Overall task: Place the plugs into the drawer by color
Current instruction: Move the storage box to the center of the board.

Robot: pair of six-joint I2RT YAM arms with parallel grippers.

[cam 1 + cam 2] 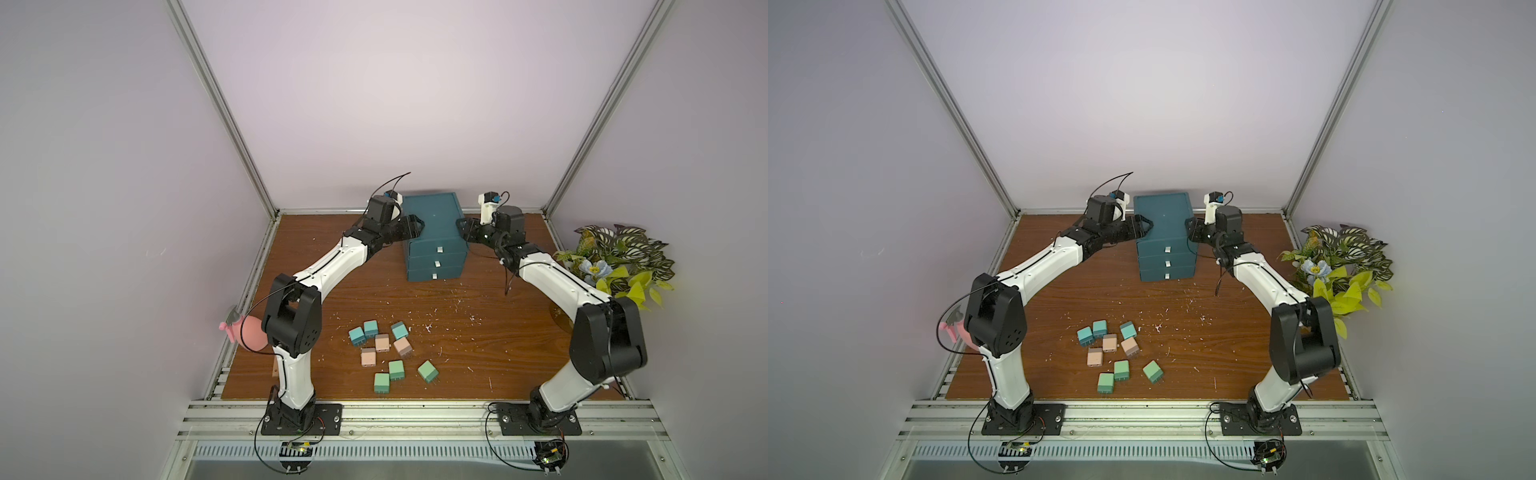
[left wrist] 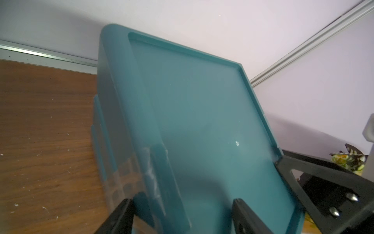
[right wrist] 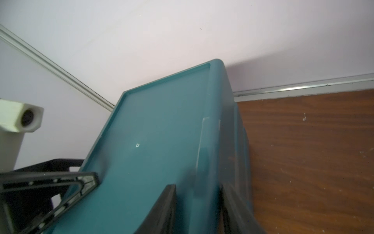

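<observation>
Nine plugs [image 1: 382,343], teal, peach and green, lie loose at 6 o'clock on the bench [image 1: 498,332]; all three drawers [image 1: 424,259] are closed.
Cabinet [image 1: 432,216] stands at 12 o'clock. Left fingers [image 2: 242,214] straddle its top edge at 9 o'clock, right fingers [image 3: 164,210] at 3 o'clock, each with one finger on top, one down the side; whether they pinch it, cannot tell.

I had soft, even light from above in both top views, dimmer toward the corners; the table [image 1: 478,299] carried only faint shadows. My wrist views were blurred, the cabinet [image 2: 202,121] smeared close up, its shadow grey on the wall [image 3: 263,66] behind
</observation>
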